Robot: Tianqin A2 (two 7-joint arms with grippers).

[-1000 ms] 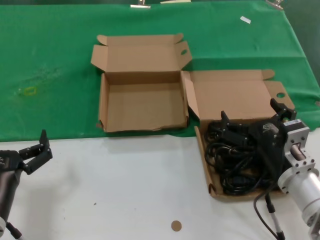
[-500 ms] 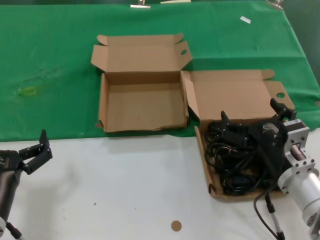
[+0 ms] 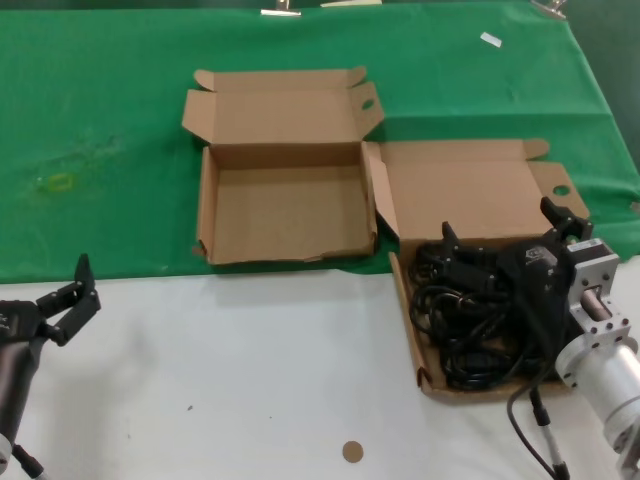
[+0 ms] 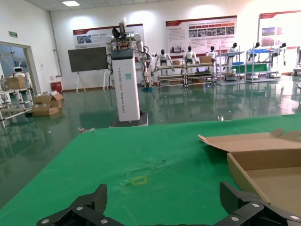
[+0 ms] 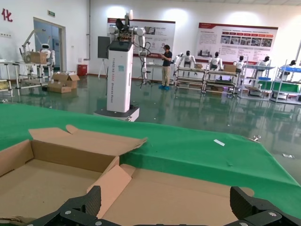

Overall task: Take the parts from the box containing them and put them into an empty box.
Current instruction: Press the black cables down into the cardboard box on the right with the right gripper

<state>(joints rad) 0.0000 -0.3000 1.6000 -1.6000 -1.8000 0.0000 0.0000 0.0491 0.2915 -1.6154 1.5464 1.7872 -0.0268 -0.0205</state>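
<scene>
Two boxes: empty box, cord box with tangled cords. Right gripper and left gripper both spread open.

empty box left of the box containing them, parts inside the latter

— Item: parts? 
— Black cords, loosely coiled, held in the wider open box, on the right.
— Item: empty box? 
— Brown, squarish, lid raised, placed just beside it.
</scene>
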